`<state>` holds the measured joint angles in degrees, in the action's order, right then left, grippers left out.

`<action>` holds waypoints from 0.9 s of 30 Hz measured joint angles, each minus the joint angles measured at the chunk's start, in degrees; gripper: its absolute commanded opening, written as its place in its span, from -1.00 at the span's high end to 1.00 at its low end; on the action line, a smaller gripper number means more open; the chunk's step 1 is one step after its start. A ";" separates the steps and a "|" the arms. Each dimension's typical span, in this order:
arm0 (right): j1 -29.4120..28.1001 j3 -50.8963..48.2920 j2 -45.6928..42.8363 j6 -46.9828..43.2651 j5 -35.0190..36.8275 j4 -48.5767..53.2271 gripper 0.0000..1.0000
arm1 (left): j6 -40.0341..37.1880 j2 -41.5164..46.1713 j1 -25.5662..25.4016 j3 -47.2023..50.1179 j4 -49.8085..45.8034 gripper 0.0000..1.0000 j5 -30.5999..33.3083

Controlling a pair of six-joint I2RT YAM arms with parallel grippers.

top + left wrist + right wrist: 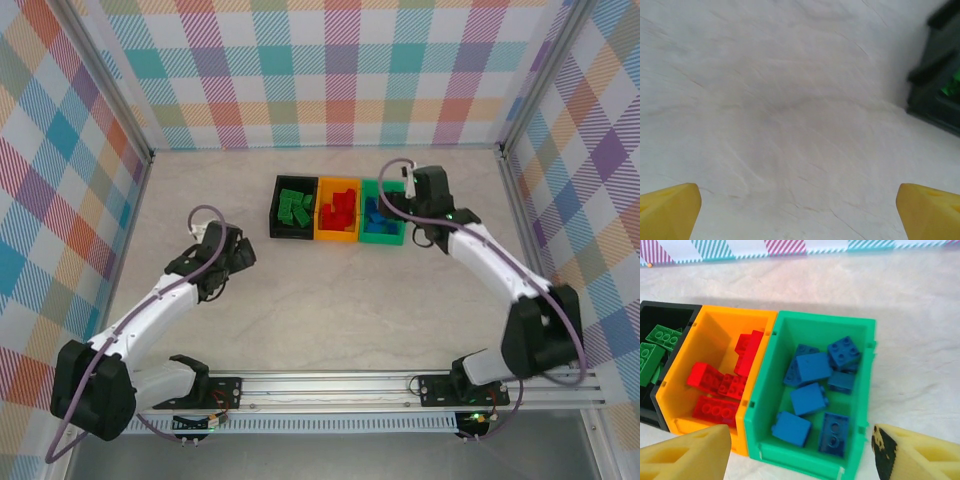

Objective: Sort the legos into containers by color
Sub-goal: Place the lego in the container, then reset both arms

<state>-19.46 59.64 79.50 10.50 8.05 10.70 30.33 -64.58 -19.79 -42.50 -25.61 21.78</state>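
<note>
Three joined containers stand at the back middle of the table: a black bin (275, 208), an orange bin (319, 212) and a green bin (364, 215). Green legos (293, 208) lie in the black bin, red legos (339, 207) in the orange one and blue legos (376, 216) in the green one. In the right wrist view several blue legos (810, 399) fill the green bin (825, 320), beside red legos (715, 407) and green legos (662, 335). My right gripper (800, 455) hovers open over the green bin's right side, holding nothing. My left gripper (800, 215) is wide open over bare table, left of the black bin (937, 75).
Checked walls with metal frame posts close in the table on the left, back and right. A rail (330, 385) with both arm bases runs along the near edge. The pale tabletop (320, 310) lies between the arms and the bins.
</note>
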 measured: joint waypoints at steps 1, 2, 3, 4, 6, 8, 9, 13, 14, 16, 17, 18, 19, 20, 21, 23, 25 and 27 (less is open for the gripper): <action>0.00 -3.15 -3.30 -1.11 1.55 -2.05 -0.56 | 0.11 0.87 0.92 0.02 0.09 -1.00 1.31; 0.02 -6.10 -6.12 -2.14 3.39 -4.02 -0.60 | 0.26 1.97 1.66 0.13 0.24 -1.00 2.89; 0.02 -8.98 -8.46 -2.84 5.22 -6.14 -0.65 | 0.37 3.08 2.10 0.39 0.52 -0.99 4.37; 0.09 -12.59 -11.02 -3.82 7.69 -8.74 -0.71 | 0.37 4.46 2.40 0.92 1.16 -0.99 6.14; 0.68 -18.84 -14.23 -5.20 11.91 -13.55 -0.76 | -0.22 7.41 2.69 3.30 4.42 -0.99 9.53; 2.03 -23.69 -15.52 -5.99 14.95 -16.96 -0.86 | -2.25 9.44 2.82 6.84 9.60 -0.99 12.02; 3.10 -25.68 -15.56 -6.49 16.57 -18.12 -0.88 | -3.85 9.88 2.86 9.03 12.94 -0.99 12.96; 7.56 -29.79 -14.69 -7.06 20.09 -22.01 -0.89 | -11.30 7.56 3.21 16.96 26.84 -1.00 14.36; 8.52 -30.75 -14.14 -7.45 20.06 -24.06 -0.89 | -12.96 6.23 3.41 18.05 29.31 -0.99 14.38; 10.23 -33.31 -12.41 -8.39 19.80 -28.92 -0.88 | -16.48 2.78 4.22 19.52 35.10 -0.99 14.27; 10.67 -34.38 -11.45 -8.48 19.50 -30.62 -0.88 | -17.66 1.22 4.74 19.89 37.64 -0.99 14.10; 10.95 -35.67 -10.10 -8.70 18.67 -32.83 -0.88 | -18.86 -0.57 5.44 20.33 40.76 -0.99 13.51; 11.04 -36.85 -8.74 -9.01 17.55 -34.99 -0.88 | -19.93 -2.27 6.19 20.96 44.06 -0.99 12.37; 11.04 -37.73 -7.63 -9.40 16.57 -36.92 -0.88 | -20.90 -3.72 6.80 21.55 46.93 -0.99 11.15; 11.04 -38.56 -6.14 -9.84 15.37 -39.50 -0.88 | -21.79 -5.62 7.52 22.40 50.66 -0.99 9.40; 11.04 -38.93 -3.26 -10.45 13.84 -43.41 -0.88 | -23.78 -9.07 8.52 23.06 54.99 -0.99 6.01; 11.06 -38.93 -0.28 -11.04 12.46 -47.74 -0.88 | -26.38 -11.67 8.96 23.08 58.49 -0.99 2.60; 11.06 -38.88 2.82 -11.54 11.04 -51.78 -0.88 | -28.96 -13.35 9.01 23.08 62.16 -0.99 -0.24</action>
<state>-8.40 20.75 82.32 -1.04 19.09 -41.08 1.37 -77.93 -10.79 -19.42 36.56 21.54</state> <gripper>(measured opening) 0.940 0.996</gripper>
